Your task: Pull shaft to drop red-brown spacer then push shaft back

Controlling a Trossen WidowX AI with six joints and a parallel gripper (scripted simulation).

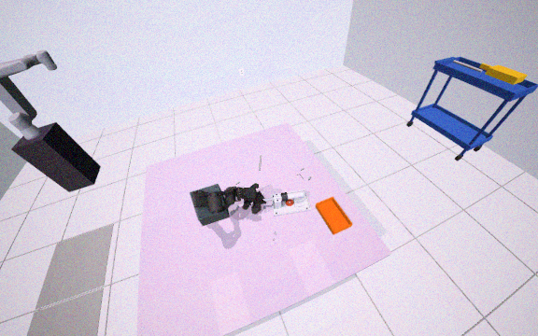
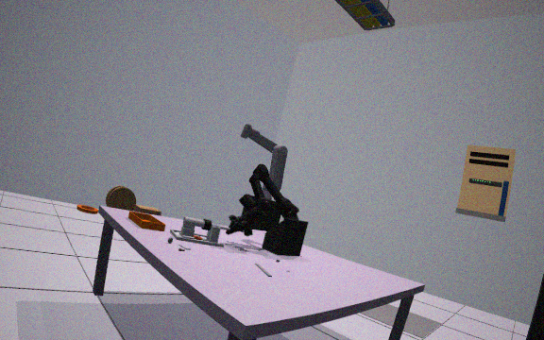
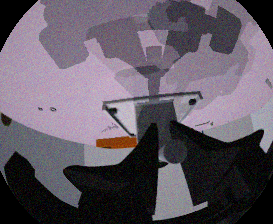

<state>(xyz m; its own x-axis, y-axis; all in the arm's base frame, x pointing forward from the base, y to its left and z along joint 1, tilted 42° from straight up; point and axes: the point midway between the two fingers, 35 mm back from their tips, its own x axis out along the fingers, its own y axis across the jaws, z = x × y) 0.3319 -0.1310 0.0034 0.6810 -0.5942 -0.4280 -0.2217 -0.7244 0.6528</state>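
My gripper (image 1: pixel 264 202) (image 2: pixel 229 229) (image 3: pixel 162 126) is shut on the shaft's near end. The thin grey shaft (image 1: pixel 269 203) (image 2: pixel 223 228) runs level from the fingertips to the fixture's near upright (image 1: pixel 276 201) (image 2: pixel 213 233). The big housing block (image 1: pixel 299 195) (image 2: pixel 188 228) stands at the fixture's far side. Black spacers (image 1: pixel 284 196) (image 2: pixel 207 225) sit up on the shaft line between them; their number cannot be told. The red-brown spacer (image 1: pixel 290 203) (image 2: pixel 198 238) is off the shaft and lies low at the white base plate (image 1: pixel 292 212). The shaft's far tip is hidden.
An orange tray (image 1: pixel 333 216) (image 2: pixel 146 221) lies beyond the fixture; it also shows in the wrist view (image 3: pixel 116 142). Small dark bits and a thin rod (image 1: pixel 260 162) (image 2: pixel 263 269) lie on the pink table (image 1: pixel 194 280) (image 2: pixel 329 288) to the sides.
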